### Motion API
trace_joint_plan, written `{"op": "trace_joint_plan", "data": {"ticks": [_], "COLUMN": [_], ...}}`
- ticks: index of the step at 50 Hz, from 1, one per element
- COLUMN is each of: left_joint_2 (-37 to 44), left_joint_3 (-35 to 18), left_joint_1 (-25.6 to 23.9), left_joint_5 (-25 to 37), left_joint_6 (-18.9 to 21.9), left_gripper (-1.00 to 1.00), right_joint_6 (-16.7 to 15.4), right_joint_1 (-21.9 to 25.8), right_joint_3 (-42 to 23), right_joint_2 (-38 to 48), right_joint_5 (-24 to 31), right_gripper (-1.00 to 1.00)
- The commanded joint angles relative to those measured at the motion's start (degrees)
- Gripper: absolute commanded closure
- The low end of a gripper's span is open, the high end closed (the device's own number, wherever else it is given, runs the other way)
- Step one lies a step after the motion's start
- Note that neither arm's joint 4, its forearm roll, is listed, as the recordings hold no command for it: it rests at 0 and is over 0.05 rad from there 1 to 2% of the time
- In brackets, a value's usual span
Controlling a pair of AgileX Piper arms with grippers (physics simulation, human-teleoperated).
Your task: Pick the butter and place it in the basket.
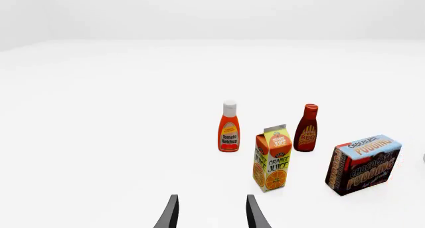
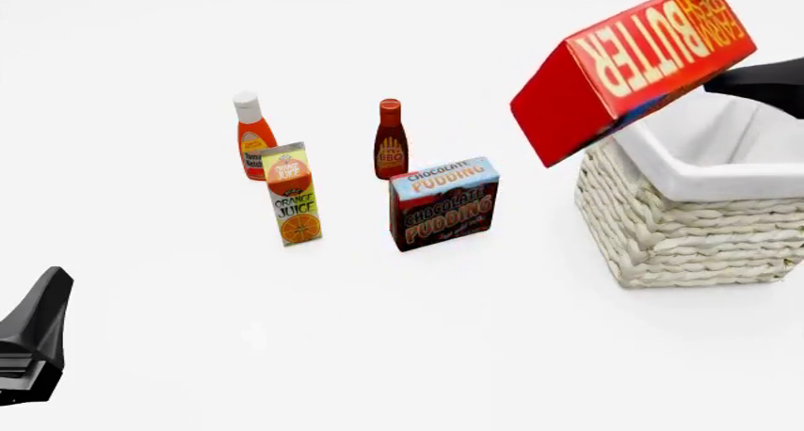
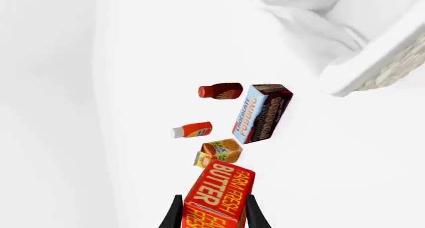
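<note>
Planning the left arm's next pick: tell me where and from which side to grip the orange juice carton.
Grip the orange juice carton across its two broad printed faces, around mid-height, coming down from above with the left gripper. It stands upright, tall and narrow, so a low or one-sided push could likely tip it. The ketchup bottle stands close behind it, so avoid approaching from the far side.

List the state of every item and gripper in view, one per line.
butter: held aloft, tilted, not yet over basket
basket: upright
right gripper: shut on butter
left gripper: open
chocolate pudding box: upright
orange juice carton: upright
ketchup bottle: upright
BBQ sauce bottle: upright
</note>
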Motion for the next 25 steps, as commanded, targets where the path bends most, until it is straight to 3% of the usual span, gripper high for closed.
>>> {"op": "trace_joint_plan", "data": {"ticks": [1,25], "left_joint_2": [0.0,0.0], "left_joint_3": [0.0,0.0], "left_joint_1": [0.0,0.0], "left_joint_5": [0.0,0.0], "left_joint_6": [0.0,0.0], "left_gripper": [-1.0,-1.0], "right_joint_6": [2.33,2.76], "right_joint_1": [-3.51,-9.95], "right_joint_3": [0.12,1.32], "right_joint_2": [-1.58,0.11], "right_joint_5": [-0.71,-3.32], "right_gripper": [1.0,1.0]}}
